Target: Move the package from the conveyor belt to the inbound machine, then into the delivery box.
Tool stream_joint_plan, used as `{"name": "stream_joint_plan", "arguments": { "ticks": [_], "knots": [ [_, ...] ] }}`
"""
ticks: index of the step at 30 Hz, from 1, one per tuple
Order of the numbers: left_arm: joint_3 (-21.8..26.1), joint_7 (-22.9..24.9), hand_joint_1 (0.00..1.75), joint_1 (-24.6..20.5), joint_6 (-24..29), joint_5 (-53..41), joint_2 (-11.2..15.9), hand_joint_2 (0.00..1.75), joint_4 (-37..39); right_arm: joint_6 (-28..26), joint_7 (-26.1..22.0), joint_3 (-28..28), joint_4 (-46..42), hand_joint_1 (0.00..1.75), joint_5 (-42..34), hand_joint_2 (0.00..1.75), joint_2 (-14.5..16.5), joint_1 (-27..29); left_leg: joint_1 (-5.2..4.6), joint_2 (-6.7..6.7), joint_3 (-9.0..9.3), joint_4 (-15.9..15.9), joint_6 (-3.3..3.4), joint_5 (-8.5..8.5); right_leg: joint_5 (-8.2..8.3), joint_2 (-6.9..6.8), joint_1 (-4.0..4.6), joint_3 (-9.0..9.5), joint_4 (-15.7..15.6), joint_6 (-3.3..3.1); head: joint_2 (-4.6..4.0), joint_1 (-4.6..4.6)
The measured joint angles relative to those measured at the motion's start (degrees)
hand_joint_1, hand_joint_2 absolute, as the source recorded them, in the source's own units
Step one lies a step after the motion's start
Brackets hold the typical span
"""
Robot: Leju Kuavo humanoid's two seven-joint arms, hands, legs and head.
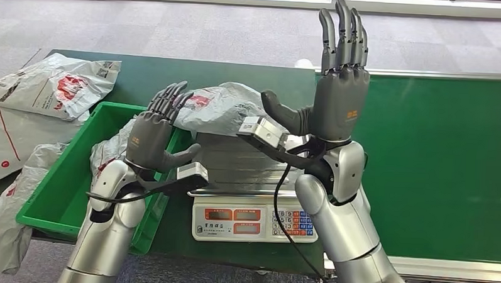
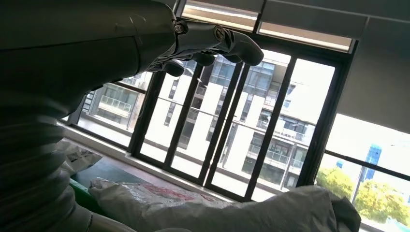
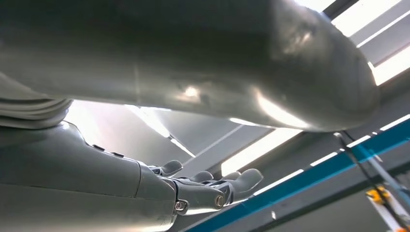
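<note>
A crumpled grey package (image 1: 227,106) with red print lies at the far end of the scale's steel platform (image 1: 247,166); the left wrist view shows the package (image 2: 232,212) too. My left hand (image 1: 157,129) is raised over the green bin's right edge, fingers straight and apart, holding nothing. My right hand (image 1: 338,88) stands upright above the scale's right side, fingers straight up, thumb out, also holding nothing. The green conveyor belt (image 1: 436,167) runs along the right. Both wrist views look upward past the fingers (image 2: 227,43) and fingers (image 3: 217,186).
A green delivery box (image 1: 64,185) sits left of the scale with a grey bag inside. Several more grey and white bags (image 1: 42,90) lie on the green table at the left. The scale's keypad (image 1: 292,221) faces me. A black cable hangs from my right wrist.
</note>
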Motion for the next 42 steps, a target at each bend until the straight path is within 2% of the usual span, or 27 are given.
{"name": "stream_joint_plan", "arguments": {
  "ticks": [3,6,10,13,18,19,22,23,42],
  "knots": [
    [-2.8,3.6,0.0,-3.6,0.3,-6.5,0.7,1.75,5.5,-0.2,-0.8,-0.3,-0.1,0.0,-1.3,0.0,0.3,0.4,-0.01,-0.05,-0.05,0.0,0.02,0.01,0.0,-0.04,-0.01,-0.08,0.0,0.01,0.0,0.0],
    [-7.4,7.0,0.0,-9.6,1.5,-13.4,0.9,1.75,14.8,-0.1,-1.3,-0.4,-0.1,0.0,-2.4,0.0,1.2,0.5,-0.01,-0.15,-0.12,0.0,0.03,0.05,0.02,-0.13,-0.01,-0.08,0.0,0.03,0.0,0.0],
    [-13.0,8.6,0.0,-16.0,3.6,-16.3,-0.2,1.75,27.1,0.1,-1.4,-0.4,0.0,0.0,-2.9,0.0,2.5,0.5,-0.02,0.0,-0.1,0.0,0.03,0.06,0.09,0.02,-0.01,-0.08,0.0,0.03,0.0,0.0],
    [-15.3,9.0,0.0,-18.6,4.7,-16.2,-1.0,1.75,33.6,0.1,-1.3,-0.4,0.0,0.0,-2.9,0.0,2.9,0.5,-0.02,0.01,-0.11,0.0,0.03,0.06,0.1,0.03,-0.01,-0.1,0.0,0.04,0.0,0.0],
    [-16.9,10.5,0.0,-20.5,7.4,-15.6,-1.7,1.75,40.1,0.0,-1.2,-0.6,-0.1,0.0,-2.8,0.0,3.2,1.3,-0.02,0.0,-0.11,0.0,0.03,0.05,0.09,0.02,0.0,-0.11,0.0,0.04,0.0,0.0],
    [-17.1,11.1,0.07,-20.7,8.2,-15.5,-1.8,1.75,41.0,0.0,-1.2,-0.7,-0.1,0.0,-2.7,0.0,3.3,1.6,-0.02,0.0,-0.12,0.0,0.02,0.05,0.09,0.02,0.0,-0.11,0.0,0.04,0.0,0.0],
    [-17.4,12.5,1.38,-20.9,10.2,-15.4,-2.1,1.75,42.8,-0.1,-1.2,-1.0,-0.4,0.0,-2.4,0.0,3.4,2.5,-0.01,0.0,-0.12,0.0,0.02,0.05,0.09,0.02,0.0,-0.12,0.0,0.04,0.0,0.0],
    [-17.4,12.7,1.75,-20.9,10.6,-15.3,-2.2,1.75,43.2,-0.1,-1.1,-1.0,-0.6,0.0,-2.3,0.0,3.4,2.6,-0.02,0.0,-0.12,0.0,0.02,0.05,0.09,0.02,0.0,-0.12,0.0,0.04,0.0,0.0],
    [-17.4,12.2,1.75,-20.9,13.6,-12.9,-2.9,1.75,45.4,0.0,0.2,-2.4,-2.3,0.0,-0.4,0.0,3.4,4.4,-0.02,0.0,-0.12,0.0,0.02,0.05,0.09,0.02,0.0,-0.11,0.0,0.04,0.0,0.0]
  ]
}}
